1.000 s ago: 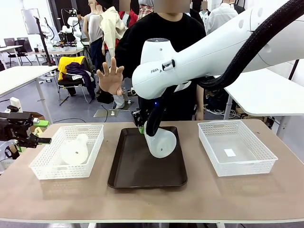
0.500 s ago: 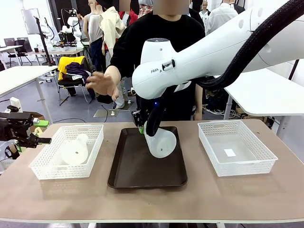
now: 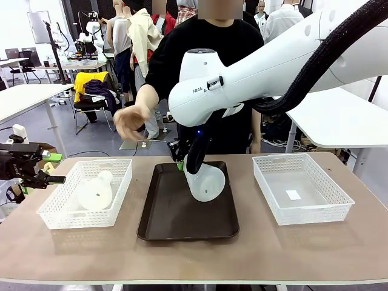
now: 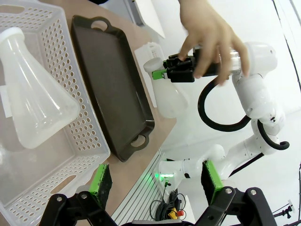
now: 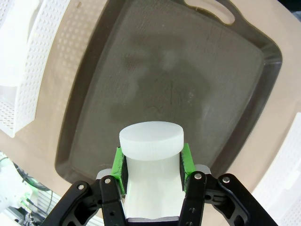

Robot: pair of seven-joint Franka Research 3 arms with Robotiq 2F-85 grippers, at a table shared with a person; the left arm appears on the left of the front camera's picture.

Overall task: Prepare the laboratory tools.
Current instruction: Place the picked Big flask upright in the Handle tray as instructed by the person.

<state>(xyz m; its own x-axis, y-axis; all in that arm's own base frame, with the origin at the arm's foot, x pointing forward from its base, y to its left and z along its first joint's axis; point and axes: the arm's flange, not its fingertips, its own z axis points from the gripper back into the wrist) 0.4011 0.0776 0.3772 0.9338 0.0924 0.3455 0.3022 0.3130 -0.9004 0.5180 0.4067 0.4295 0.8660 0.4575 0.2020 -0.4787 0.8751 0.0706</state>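
One frosted-white conical flask point(image 3: 207, 183) hangs tilted over the far part of the dark brown tray point(image 3: 173, 221), wide base down. My right gripper point(image 3: 180, 162) is shut on its neck. From the right wrist, the flask's mouth point(image 5: 150, 137) sits between the green pads point(image 5: 118, 162) of my right gripper point(image 5: 151, 162), with the tray point(image 5: 188, 61) beneath. A second flask point(image 3: 96, 191) lies on its side in the left white basket point(image 3: 60, 221). My left gripper point(image 3: 51, 179) stands open off the table's left edge. In its wrist view this gripper point(image 4: 155, 181) looks over that flask point(image 4: 33, 103).
A white basket point(image 3: 315, 212) at the right holds a small white slip. The person stands at the far side, one hand point(image 3: 130, 121) held in the air above the table's far left. Bare tabletop lies along the near edge.
The person's raised open hand has come down and to the left. Both arms and the held flask have stayed still.
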